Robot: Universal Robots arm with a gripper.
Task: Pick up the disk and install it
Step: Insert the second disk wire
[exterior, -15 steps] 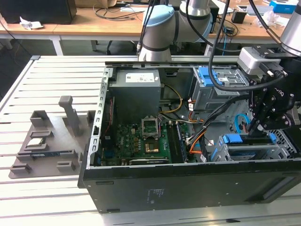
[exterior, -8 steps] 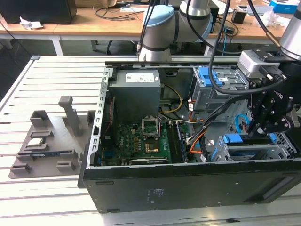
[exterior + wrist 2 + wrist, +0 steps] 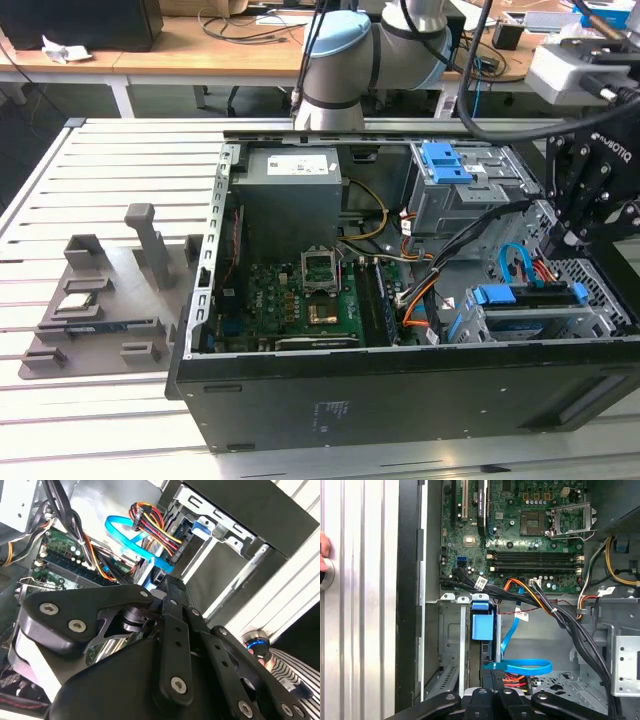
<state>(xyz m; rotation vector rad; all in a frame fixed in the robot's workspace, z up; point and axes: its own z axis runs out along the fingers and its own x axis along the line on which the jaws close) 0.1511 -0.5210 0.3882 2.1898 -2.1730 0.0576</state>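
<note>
Disk (image 3: pixel 530 318) sits in the drive cage at the computer case's (image 3: pixel 400 400) front corner, on the exterior view's right, blue bracket up. Gripper (image 3: pixel 566 238) hangs just above it; whether it is clenched or released, I cannot tell. Motherboard (image 3: pixel 300 295) lies mid-case.

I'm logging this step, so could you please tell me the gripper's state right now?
Gripper: over the drive bay inside the computer case; open or closed cannot be told.

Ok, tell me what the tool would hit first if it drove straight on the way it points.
Most likely the looped blue cable lying just ahead of the tool, with the drive cage beyond it, though depth is hard to judge here.
</note>
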